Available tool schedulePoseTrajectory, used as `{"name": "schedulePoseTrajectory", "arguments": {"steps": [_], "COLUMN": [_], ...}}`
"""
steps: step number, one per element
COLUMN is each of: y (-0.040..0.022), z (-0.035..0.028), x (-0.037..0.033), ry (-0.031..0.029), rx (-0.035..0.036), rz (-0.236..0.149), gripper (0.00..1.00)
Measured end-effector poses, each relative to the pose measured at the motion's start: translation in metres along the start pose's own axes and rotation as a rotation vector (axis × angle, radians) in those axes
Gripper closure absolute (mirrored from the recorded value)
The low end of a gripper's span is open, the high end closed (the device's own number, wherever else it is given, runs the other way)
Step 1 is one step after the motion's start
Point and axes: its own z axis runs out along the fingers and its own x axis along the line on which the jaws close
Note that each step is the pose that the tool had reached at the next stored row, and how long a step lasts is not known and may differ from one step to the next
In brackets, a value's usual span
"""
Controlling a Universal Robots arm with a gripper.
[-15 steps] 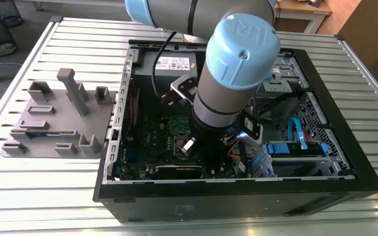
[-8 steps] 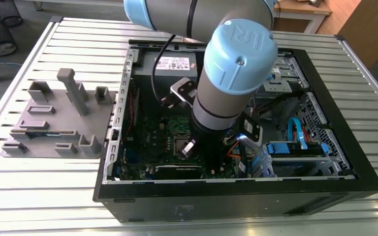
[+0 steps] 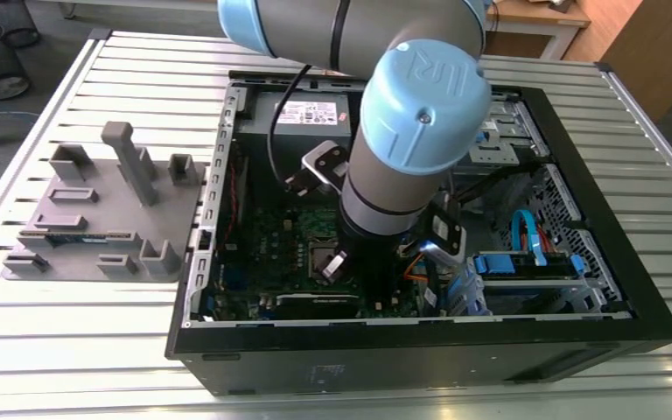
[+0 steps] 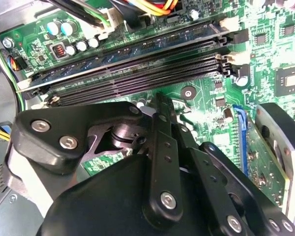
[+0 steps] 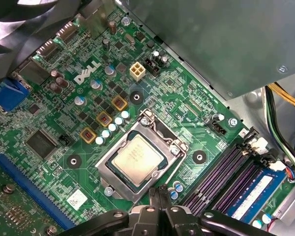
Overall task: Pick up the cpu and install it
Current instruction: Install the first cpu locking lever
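The cpu (image 5: 136, 158), a small square chip with a silvery top, lies flat in its metal-framed socket (image 5: 163, 129) on the green motherboard (image 5: 49, 113) in the first wrist view. My gripper (image 5: 160, 192) hangs just off one edge of the socket, close above the board. Its two dark fingers are pressed together with nothing between them. In the second wrist view the gripper (image 4: 160, 101) points at the board beside the long black memory slots (image 4: 137, 73). In the exterior view the arm (image 3: 412, 131) reaches down into the open computer case (image 3: 616, 289).
A memory stick (image 5: 253, 189) sits in a slot near the socket. The grey power supply box (image 3: 307, 114) and bundled cables (image 3: 523, 236) crowd the case interior. A grey fixture block (image 3: 102, 219) with upright posts stands on the slatted table at the exterior view's left.
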Motion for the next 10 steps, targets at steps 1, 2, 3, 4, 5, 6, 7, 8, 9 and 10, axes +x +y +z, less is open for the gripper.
{"name": "schedulePoseTrajectory", "arguments": {"steps": [1,2,3,4,5,6,7,8,9,10], "y": [0.0002,0.0006,0.0009,0.0012,0.0012,0.0010,0.0008,0.0005,0.0001,-0.0002], "z": [0.0000,0.0000,0.0000,0.0000,0.0000,0.0000,-0.0001,-0.0001,-0.0002,-0.0003], "x": [0.0005,0.0011,0.0016,0.0021,0.0025,0.0028,0.0032,0.0036,0.0040,0.0043], "ry": [-0.0009,-0.0018,-0.0024,-0.0029,-0.0037,-0.0041,-0.0046,-0.0048,-0.0048,-0.0048], "rx": [-0.0004,-0.0007,-0.0009,-0.0010,-0.0013,-0.0017,-0.0018,-0.0018,-0.0018,-0.0017], "rz": [0.000,0.000,0.000,0.000,0.000,0.000,0.000,0.000,0.000,0.000], "gripper": [0.89,0.89,0.89,0.89,0.89,0.89,0.89,0.89,0.89,0.89]}}
